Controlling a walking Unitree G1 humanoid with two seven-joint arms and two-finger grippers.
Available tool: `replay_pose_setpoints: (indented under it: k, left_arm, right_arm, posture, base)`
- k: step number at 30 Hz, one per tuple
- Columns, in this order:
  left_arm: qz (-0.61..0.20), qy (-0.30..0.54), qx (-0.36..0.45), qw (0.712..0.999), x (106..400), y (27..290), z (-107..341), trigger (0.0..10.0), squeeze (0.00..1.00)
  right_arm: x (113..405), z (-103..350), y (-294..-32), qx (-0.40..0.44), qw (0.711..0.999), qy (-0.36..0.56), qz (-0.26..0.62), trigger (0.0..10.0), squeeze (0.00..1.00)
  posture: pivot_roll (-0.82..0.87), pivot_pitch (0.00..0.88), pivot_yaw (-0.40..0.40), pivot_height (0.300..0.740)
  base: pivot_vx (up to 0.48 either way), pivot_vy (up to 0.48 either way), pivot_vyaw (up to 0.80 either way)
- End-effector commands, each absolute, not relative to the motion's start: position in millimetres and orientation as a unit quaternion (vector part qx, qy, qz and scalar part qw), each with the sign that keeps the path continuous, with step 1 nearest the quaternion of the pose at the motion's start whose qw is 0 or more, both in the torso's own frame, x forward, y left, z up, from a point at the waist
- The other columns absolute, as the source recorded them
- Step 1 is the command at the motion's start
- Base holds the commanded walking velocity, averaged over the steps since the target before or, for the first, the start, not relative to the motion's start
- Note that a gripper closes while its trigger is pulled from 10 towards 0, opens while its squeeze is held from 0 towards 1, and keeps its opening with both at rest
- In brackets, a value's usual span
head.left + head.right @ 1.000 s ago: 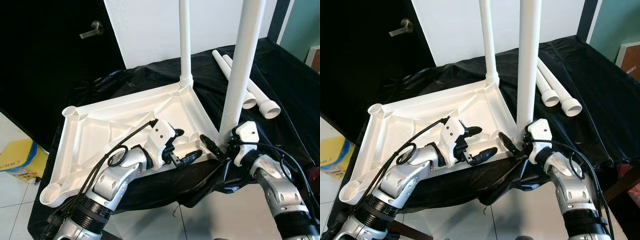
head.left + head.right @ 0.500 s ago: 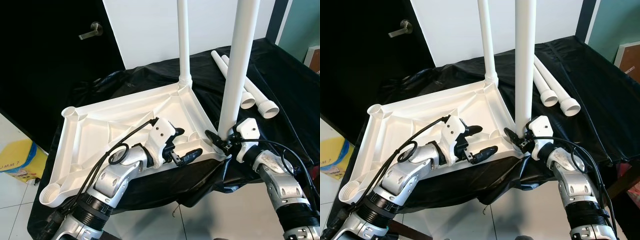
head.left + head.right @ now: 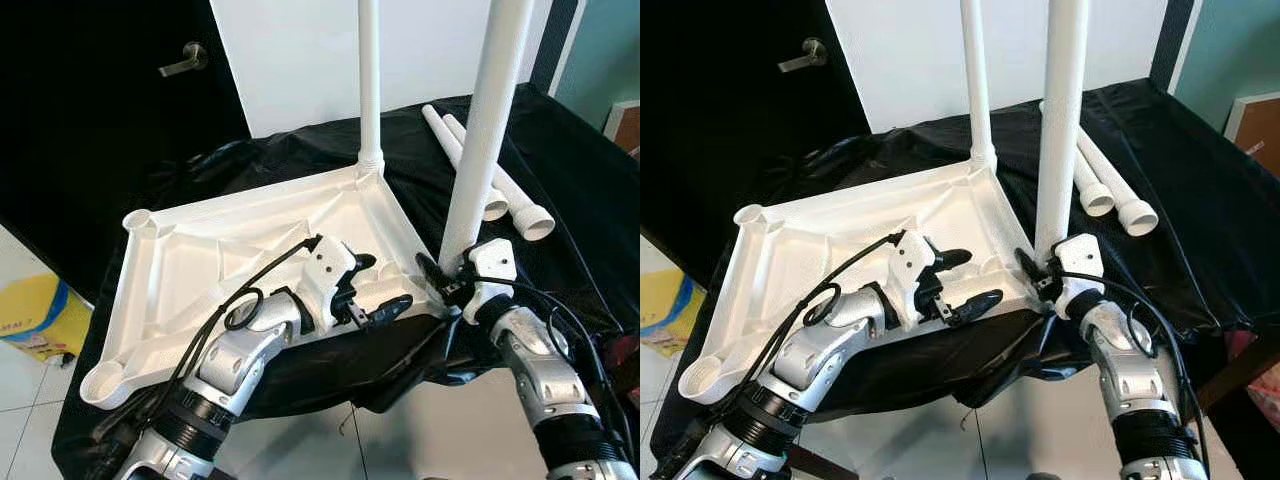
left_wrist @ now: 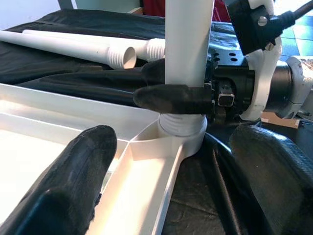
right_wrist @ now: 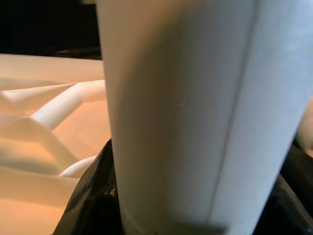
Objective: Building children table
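A white wall (image 3: 300, 60) and a dark door (image 3: 110, 110) stand behind a table draped in a black sheet (image 3: 560, 150). On the sheet the white tabletop (image 3: 200, 260) lies upside down, ribs showing. One leg (image 3: 369, 80) stands upright in the far corner socket, and a second leg (image 3: 485, 130) stands in the near corner on the robot's right. Two spare legs (image 3: 500, 185) lie side by side on the sheet just beyond it, and two sockets (image 3: 140, 222) on the tabletop's other side are not yet filled.

The right gripper (image 3: 440, 278) holds the second leg low down, its fingers (image 4: 171, 98) pinching the tube just above the threaded collar that sits in the socket. The left gripper (image 3: 375, 290) hovers over the tabletop's near edge beside that corner, its fingers (image 4: 73, 181) spread and holding nothing.

The step in hand looks like seating this leg. To do it well, the leg should be kept truly upright while it is turned or pressed, and the left gripper could press the tabletop down so the light tabletop does not slide on the slippery sheet.
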State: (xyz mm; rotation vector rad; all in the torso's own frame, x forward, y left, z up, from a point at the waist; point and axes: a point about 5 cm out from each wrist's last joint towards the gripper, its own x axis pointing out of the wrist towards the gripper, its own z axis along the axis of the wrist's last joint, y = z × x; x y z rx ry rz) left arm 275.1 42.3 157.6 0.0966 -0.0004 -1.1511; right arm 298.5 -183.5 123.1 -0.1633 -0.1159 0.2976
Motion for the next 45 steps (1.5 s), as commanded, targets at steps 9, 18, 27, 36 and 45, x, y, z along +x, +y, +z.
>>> replay_pose_setpoints:
  k: [9,18,27,36,45]
  left_arm:
    - [-0.534,-0.021,0.066,0.843,282.6,43.0,160.7,10.0,0.0]
    - [-0.5,-0.048,0.077,0.861,282.6,45.9,164.0,10.0,0.0]
    - [-0.514,-0.044,0.076,0.853,281.9,45.8,161.1,10.0,0.0]
    - [-0.513,-0.037,0.065,0.855,283.0,49.2,160.4,10.0,0.0]
    - [-0.524,-0.033,0.065,0.849,280.9,49.5,159.4,10.0,0.0]
  right_arm:
    - [292.5,116.1,-185.9,-0.039,0.997,-0.053,0.038,10.0,0.0]
    - [295.7,110.5,-167.7,-0.018,0.999,-0.041,-0.011,10.0,0.0]
    - [287.2,109.6,-161.7,-0.004,0.997,-0.039,-0.073,10.0,0.0]
    - [283.4,112.1,-149.8,0.017,0.994,-0.042,-0.095,10.0,0.0]
    - [278.6,114.6,-147.4,0.021,0.995,-0.051,-0.085,10.0,1.0]
  posture:
    - [-0.16,0.0,0.042,0.74]
    - [-0.12,0.0,0.029,0.74]
    - [-0.14,0.0,0.037,0.74]
    - [-0.16,0.0,0.061,0.74]
    - [-0.15,0.0,0.062,0.74]
  base:
    - [0.0,0.0,0.0]
    - [0.0,0.0,0.0]
    - [0.0,0.0,0.0]
    - [0.0,0.0,0.0]
    - [0.0,0.0,0.0]
